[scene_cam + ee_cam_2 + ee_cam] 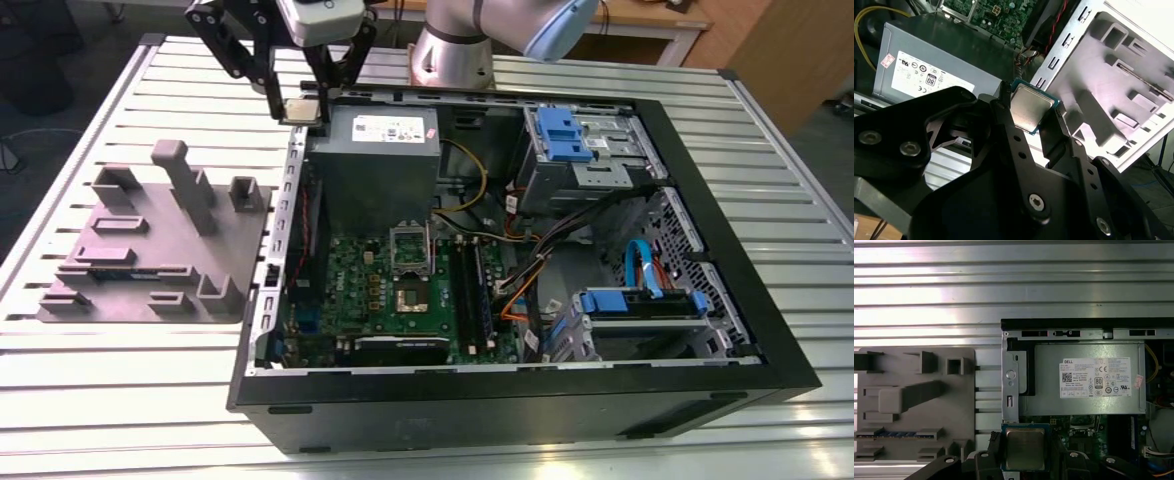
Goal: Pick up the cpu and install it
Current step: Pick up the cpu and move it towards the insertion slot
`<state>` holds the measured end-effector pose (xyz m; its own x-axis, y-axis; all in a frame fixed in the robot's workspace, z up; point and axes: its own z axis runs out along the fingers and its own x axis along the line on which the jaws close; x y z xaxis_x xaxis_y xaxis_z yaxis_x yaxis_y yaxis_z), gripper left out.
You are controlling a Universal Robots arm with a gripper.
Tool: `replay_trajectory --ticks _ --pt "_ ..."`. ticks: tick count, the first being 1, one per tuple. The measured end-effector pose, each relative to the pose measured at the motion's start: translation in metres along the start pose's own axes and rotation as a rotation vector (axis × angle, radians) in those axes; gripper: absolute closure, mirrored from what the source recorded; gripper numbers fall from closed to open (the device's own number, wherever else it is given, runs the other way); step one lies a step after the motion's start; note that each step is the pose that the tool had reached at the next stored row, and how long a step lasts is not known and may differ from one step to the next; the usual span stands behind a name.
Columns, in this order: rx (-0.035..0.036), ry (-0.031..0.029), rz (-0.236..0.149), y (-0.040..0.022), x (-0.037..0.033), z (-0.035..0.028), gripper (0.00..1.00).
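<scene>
Bright light glares off the ribbed metal table [1004,285].

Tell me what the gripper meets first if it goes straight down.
Probably the case wall beside the power supply; the gripper, shut on the cpu, hangs above that corner. Depth is unclear.

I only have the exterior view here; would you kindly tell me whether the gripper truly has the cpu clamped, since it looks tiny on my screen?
Observer: Yes. In both wrist views the cpu sits pinched between the two black fingers of the gripper, with its silver top facing the cameras.
Operator: Thank you. Does it sit straight in the grip?
Observer: In the first wrist view its edges run parallel to the metal side wall of the computer case, so it looks square in the grip rather than twisted.
</scene>
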<state>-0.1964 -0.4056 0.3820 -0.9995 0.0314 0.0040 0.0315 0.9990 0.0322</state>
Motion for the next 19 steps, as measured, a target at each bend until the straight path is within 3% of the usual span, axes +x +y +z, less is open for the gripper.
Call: replay_trajectory --ticks 19 --pt "0.0 0.0 0.0 0.0002 -0.0071 0.0 0.53"
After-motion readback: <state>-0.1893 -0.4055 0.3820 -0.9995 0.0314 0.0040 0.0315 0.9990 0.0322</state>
